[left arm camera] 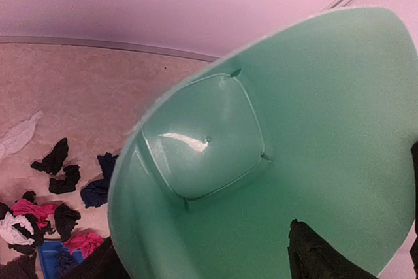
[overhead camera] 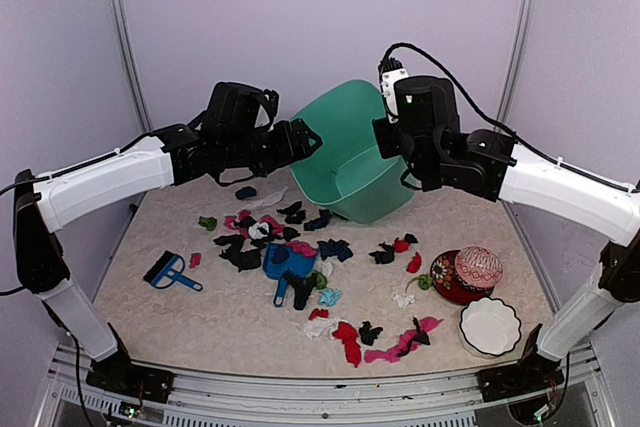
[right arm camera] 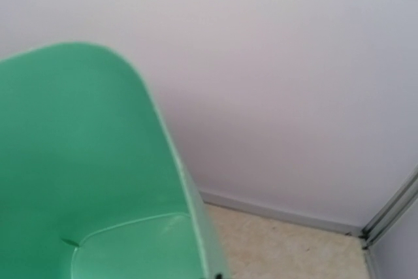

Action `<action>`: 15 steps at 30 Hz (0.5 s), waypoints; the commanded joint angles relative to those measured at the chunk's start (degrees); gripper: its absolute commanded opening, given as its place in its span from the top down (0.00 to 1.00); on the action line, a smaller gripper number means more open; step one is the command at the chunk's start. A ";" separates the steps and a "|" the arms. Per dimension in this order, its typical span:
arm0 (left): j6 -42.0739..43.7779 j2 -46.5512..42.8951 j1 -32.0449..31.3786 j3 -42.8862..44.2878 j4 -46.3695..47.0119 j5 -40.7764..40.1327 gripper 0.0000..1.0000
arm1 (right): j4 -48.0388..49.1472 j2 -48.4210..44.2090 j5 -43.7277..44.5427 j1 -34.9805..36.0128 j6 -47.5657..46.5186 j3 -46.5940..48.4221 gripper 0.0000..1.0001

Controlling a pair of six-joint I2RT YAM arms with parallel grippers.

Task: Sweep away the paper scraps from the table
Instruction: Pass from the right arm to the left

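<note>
Beige tabletop (overhead camera: 180, 322): paper scraps (overhead camera: 243, 257) litter its middle, well apart from both grippers. The left gripper (overhead camera: 310, 143) straddles the green bin (overhead camera: 350, 162), fingers wide apart; the right gripper (overhead camera: 384, 137) clamps its opposite rim.

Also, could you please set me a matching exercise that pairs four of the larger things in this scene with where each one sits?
Things:
1. green bin
2. blue brush
3. white scalloped bowl
4. blue dustpan

Places:
A. in the middle, amid the paper scraps
B. near right corner
C. tilted, at the back centre
D. on the left, just apart from the scraps

Pairs: 1-C; 2-D; 3-B; 4-A
</note>
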 commanded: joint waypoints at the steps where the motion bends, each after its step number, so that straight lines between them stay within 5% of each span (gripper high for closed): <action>1: -1.06 0.18 -0.51 -1.18 0.02 -0.79 0.27 | 12.78 -3.23 6.82 2.01 -4.68 -0.85 1.00; 11: -0.96 0.36 -0.36 -1.47 -0.94 -1.59 0.79 | 17.39 -4.75 8.89 3.63 -7.24 -4.32 1.00; 15: -0.25 0.20 -0.12 -1.50 -0.55 -1.27 0.89 | 19.79 -5.40 9.23 4.40 -7.87 -6.53 1.00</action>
